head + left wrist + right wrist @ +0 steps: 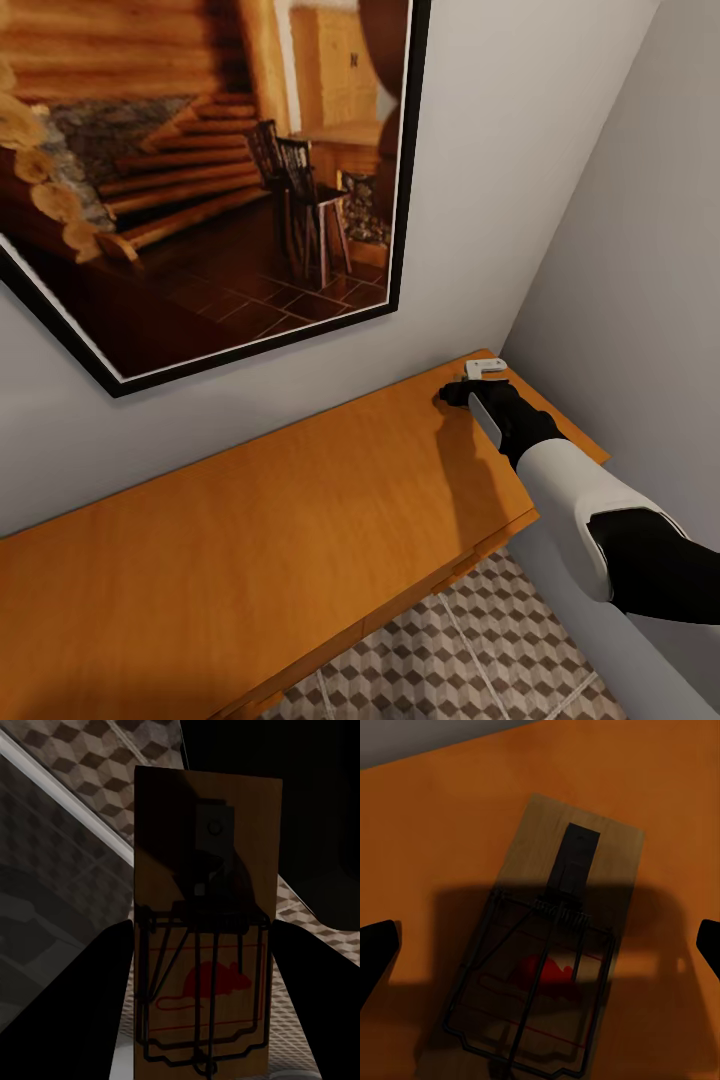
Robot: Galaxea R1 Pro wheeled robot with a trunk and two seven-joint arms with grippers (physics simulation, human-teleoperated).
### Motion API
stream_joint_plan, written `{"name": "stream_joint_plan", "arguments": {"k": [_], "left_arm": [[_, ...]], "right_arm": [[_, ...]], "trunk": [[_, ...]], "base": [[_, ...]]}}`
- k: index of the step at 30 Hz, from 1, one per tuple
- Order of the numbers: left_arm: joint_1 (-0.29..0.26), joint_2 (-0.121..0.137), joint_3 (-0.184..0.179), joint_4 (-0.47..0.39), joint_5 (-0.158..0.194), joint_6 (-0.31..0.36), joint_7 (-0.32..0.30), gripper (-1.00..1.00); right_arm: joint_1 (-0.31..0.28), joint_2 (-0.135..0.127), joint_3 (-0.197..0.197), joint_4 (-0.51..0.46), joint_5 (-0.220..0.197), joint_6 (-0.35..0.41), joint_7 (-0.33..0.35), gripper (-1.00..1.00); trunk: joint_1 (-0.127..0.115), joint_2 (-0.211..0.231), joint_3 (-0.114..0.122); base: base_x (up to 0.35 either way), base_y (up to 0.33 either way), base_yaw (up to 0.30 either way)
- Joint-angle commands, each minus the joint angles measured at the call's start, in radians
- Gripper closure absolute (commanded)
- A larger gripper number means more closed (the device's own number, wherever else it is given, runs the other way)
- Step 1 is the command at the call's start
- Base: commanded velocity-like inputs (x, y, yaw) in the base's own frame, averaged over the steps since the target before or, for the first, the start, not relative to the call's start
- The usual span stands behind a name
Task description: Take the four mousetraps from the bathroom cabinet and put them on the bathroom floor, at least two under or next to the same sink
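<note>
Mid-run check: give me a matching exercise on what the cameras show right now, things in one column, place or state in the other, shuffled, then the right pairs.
Things
1. mousetrap in the left wrist view
2. mousetrap in the right wrist view
3. right gripper
4. framed picture

Place or state
A. hangs on the wall above the cabinet
B. lies flat on the orange-brown cabinet top
C. held between dark fingers, patterned floor tiles behind it
D. open, one fingertip on each side of a trap

Pairs: 1-C, 2-B, 3-D, 4-A
</note>
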Motion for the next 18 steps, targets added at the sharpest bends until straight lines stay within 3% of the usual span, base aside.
{"name": "stream_joint_plan", "arguments": {"k": [1, 12, 13, 18], "left_arm": [[-0.001, -0.001, -0.008, 0.002, 0.008, 0.001, 0.003, 1.0], [-0.001, -0.002, -0.008, 0.002, 0.008, 0.001, 0.003, 1.0], [-0.001, -0.002, -0.008, 0.002, 0.008, 0.001, 0.003, 1.0], [-0.001, -0.002, -0.008, 0.002, 0.009, 0.001, 0.003, 1.0]], "right_arm": [[-0.001, -0.001, 0.008, -0.001, -0.009, 0.005, -0.008, -1.0], [-0.001, -0.001, 0.008, -0.001, -0.009, 0.005, -0.008, -1.0], [-0.001, -0.001, 0.008, -0.001, -0.01, 0.005, -0.008, 1.0], [-0.001, 0.0, 0.008, -0.001, -0.009, 0.005, -0.008, 1.0]], "trunk": [[0.001, -0.002, -0.001], [0.001, -0.002, -0.001], [0.001, -0.002, -0.001], [0.001, -0.002, -0.001]], "base": [[0.0, 0.0, 0.0], [0.0, 0.0, 0.0], [0.0, 0.0, 0.0], [0.0, 0.0, 0.0]]}}
